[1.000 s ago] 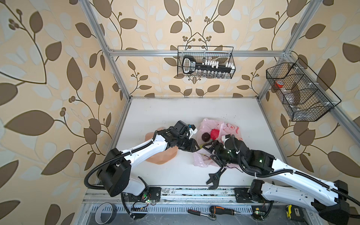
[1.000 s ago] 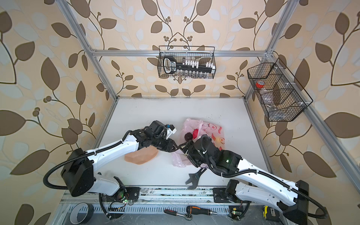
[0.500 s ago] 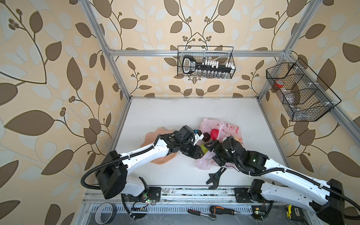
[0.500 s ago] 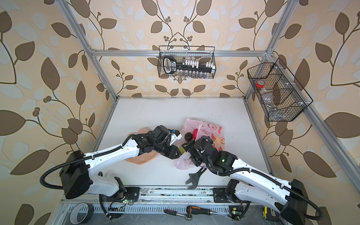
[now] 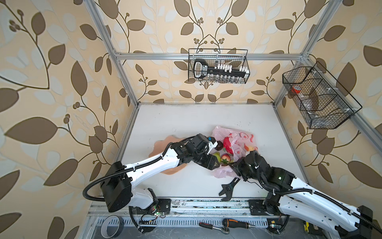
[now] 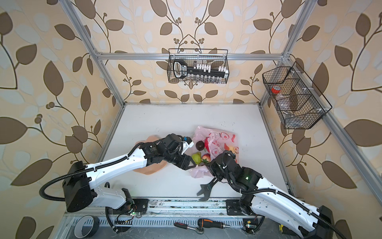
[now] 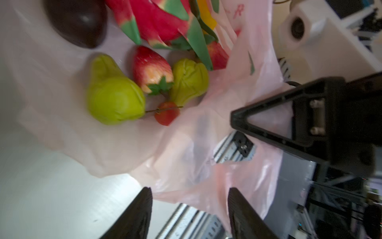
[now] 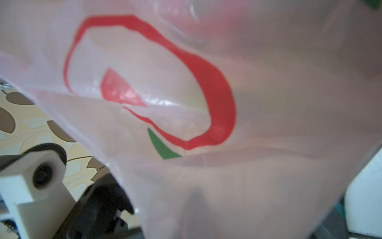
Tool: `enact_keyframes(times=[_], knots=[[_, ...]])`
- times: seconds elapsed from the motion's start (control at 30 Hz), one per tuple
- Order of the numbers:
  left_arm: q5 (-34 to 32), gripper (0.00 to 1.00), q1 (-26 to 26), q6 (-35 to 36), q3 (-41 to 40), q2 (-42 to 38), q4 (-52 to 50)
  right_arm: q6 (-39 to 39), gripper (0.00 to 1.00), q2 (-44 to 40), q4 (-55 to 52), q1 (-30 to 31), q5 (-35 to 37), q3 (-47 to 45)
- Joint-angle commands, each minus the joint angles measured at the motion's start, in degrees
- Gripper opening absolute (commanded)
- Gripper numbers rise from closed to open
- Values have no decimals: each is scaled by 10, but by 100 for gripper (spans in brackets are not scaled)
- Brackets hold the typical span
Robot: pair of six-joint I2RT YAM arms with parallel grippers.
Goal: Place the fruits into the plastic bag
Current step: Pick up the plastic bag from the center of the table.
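In both top views the plastic bag (image 5: 240,132) lies crumpled on the table (image 5: 186,124), toward 3 o'clock from its middle, open side toward 8 o'clock. The fruits (image 5: 227,142) rest there on its film, among them a dark round fruit (image 5: 219,145), a green fruit (image 5: 216,155) and a strawberry (image 5: 225,158). The left gripper (image 5: 215,163) reaches in from 8 o'clock above a plate (image 5: 163,142), the right gripper (image 5: 235,165) from 5 o'clock. A wrench (image 5: 228,189) lies at 6 o'clock of the bag.

Left wrist view: the left gripper's fingers (image 7: 136,217) stand spread, nothing between them, just short of the bag's edge. Beyond, the strawberry sits between two green fruits, a dragon fruit (image 7: 161,22) behind.

Right wrist view: bag film with its red mark (image 8: 219,97) covers nearly everything — it gathers to a crease where the right gripper, pressed together, pinches it.
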Motion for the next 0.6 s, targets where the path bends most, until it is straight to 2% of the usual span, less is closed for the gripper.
enact_keyframes(times=[0.0,0.07,0.27,0.4,0.57], knots=[[-72,73,26,-20,55,12,-38,27,0,-23,-42,-1,11,-11],[-48,75,39,-53,73,32,-28,27,0,-30,-36,-2,12,-15],[19,76,50,-188,107,115,6,13,0,-30,-40,-3,10,-10],[12,74,51,-267,98,146,41,12,0,-43,-37,-3,11,-13],[8,73,54,-346,79,185,146,2,0,-46,-32,-5,3,-17]])
